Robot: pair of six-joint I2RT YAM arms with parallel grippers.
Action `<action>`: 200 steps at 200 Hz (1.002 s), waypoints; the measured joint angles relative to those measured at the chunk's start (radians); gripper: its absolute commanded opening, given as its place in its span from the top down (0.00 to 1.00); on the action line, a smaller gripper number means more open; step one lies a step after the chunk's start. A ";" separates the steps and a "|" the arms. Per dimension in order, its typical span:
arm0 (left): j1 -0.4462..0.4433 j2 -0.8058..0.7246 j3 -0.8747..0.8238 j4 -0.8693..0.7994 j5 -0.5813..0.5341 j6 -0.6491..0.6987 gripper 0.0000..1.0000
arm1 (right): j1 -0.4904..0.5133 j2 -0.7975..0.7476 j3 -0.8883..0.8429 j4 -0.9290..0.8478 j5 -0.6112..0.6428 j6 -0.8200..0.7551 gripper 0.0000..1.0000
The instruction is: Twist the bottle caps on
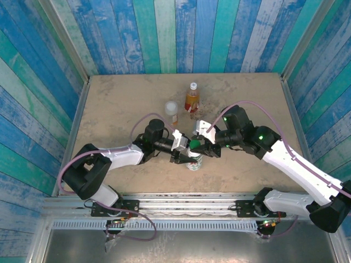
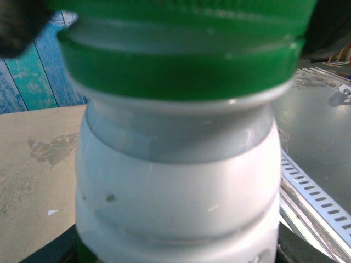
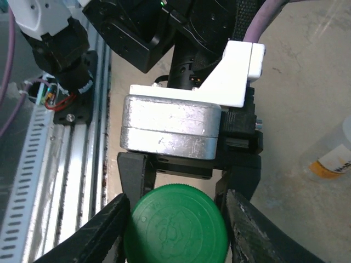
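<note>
My left gripper [image 1: 188,159] is shut on the white bottle [image 2: 175,186], holding it upright near the table's front. The dark green cap [image 3: 175,226] sits on the bottle's neck, just above a green ring [image 2: 175,74]. My right gripper [image 3: 175,233] is shut on that cap from above, one finger [image 3: 101,233] on each side. The left gripper's fingers [image 3: 131,172] flank the bottle below it. Farther back stand the amber bottle [image 1: 191,99] with a small whitish cap [image 1: 193,86] on top, and the short clear bottle [image 1: 173,115] with a round whitish top [image 1: 172,107].
A metal rail [image 1: 186,205] with the arm bases runs along the near edge. Blue plank walls [image 1: 49,82] close in the tan table [image 1: 120,104] on three sides. The short bottle's orange label [image 3: 335,161] shows to the right of my right gripper.
</note>
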 measured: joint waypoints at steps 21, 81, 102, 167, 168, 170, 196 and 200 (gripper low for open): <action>0.000 0.000 0.001 -0.005 0.000 0.009 0.45 | -0.001 0.002 0.000 0.000 -0.009 0.005 0.71; -0.004 0.000 -0.033 0.106 -0.222 -0.069 0.46 | -0.001 0.020 -0.015 0.092 0.129 0.192 0.99; -0.005 0.000 -0.064 0.163 -0.348 -0.107 0.47 | 0.070 0.020 -0.050 0.177 0.328 0.326 0.98; -0.020 0.000 -0.084 0.223 -0.504 -0.122 0.45 | 0.240 0.012 -0.077 0.230 0.811 0.552 0.64; -0.020 0.000 -0.084 0.224 -0.505 -0.122 0.45 | 0.240 0.011 -0.077 0.231 0.811 0.552 0.64; -0.020 0.000 -0.084 0.224 -0.504 -0.122 0.45 | 0.240 0.010 -0.078 0.233 0.809 0.547 0.62; -0.017 0.000 -0.080 0.233 -0.476 -0.121 0.45 | 0.200 -0.039 -0.103 0.245 0.737 0.486 0.36; -0.014 0.000 -0.080 0.231 -0.468 -0.120 0.45 | 0.183 -0.052 -0.108 0.246 0.710 0.472 0.35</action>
